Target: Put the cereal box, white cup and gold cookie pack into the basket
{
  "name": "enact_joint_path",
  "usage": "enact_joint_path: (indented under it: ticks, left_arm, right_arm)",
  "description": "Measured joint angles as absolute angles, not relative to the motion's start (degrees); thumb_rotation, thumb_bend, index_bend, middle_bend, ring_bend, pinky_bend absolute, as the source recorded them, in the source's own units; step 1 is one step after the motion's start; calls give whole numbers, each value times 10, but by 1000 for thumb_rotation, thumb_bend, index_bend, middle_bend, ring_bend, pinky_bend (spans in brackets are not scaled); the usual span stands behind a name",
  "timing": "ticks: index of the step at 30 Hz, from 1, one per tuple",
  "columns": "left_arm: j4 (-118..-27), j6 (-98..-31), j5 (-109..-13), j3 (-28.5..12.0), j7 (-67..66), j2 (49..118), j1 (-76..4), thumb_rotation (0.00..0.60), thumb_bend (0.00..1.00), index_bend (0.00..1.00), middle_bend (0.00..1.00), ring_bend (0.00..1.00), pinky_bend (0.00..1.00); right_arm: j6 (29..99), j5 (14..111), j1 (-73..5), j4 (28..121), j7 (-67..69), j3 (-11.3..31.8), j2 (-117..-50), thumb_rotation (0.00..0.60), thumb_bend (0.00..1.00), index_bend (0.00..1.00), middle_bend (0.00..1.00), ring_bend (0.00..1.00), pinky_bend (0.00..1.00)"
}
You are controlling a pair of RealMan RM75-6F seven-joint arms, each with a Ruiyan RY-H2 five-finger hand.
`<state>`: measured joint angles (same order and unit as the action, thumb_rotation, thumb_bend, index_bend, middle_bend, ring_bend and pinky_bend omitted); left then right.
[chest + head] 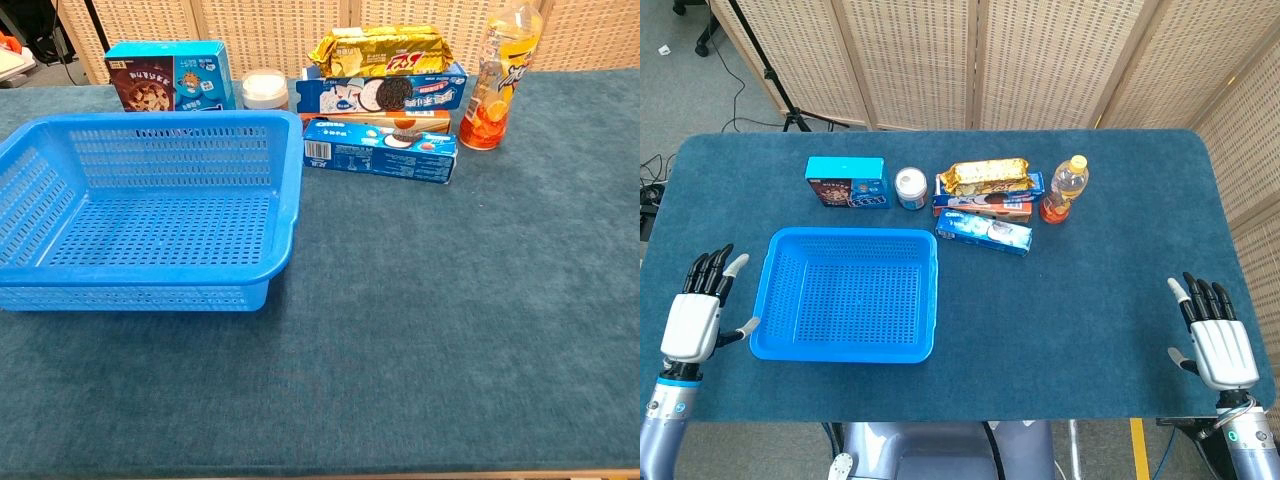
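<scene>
I see the blue basket point(846, 294) with nothing inside. Behind it stand the blue cereal box point(847, 182) and the small white cup point(911, 187), and the shiny gold cookie pack point(986, 175) lies on a box. My left hand point(695, 317) and right hand point(1217, 338) rest with fingers spread, holding nothing.

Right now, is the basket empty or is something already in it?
Empty. The blue basket shows only its bare mesh floor in both views; the cereal box stands behind it on the table.
</scene>
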<state>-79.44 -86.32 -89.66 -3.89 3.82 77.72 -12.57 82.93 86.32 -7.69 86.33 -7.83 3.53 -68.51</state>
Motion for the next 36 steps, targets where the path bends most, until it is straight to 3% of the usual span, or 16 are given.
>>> enact_joint_path:
  ticks: [36]
  left_arm:
    - [-800,-852,-893,-38,34,774,-131,600,141,77,0,0,44]
  right_arm:
    - [832,862,-72,865,-84,34,-684,600,156,0,0,0,45]
